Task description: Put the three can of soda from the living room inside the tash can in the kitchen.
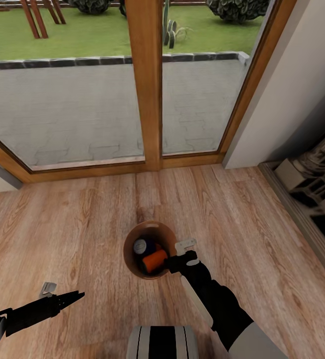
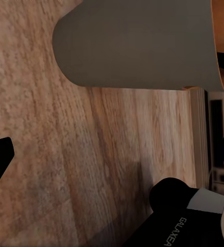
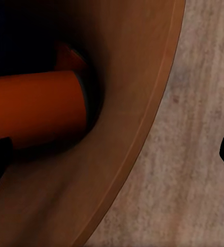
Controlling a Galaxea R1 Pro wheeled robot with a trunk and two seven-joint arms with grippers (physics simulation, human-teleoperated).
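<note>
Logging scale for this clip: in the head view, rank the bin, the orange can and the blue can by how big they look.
1. Bin, clearly largest.
2. Orange can, lying inside it.
3. Blue can, which looks smallest, though it is partly covered, so the order of the two cans is unsure.
</note>
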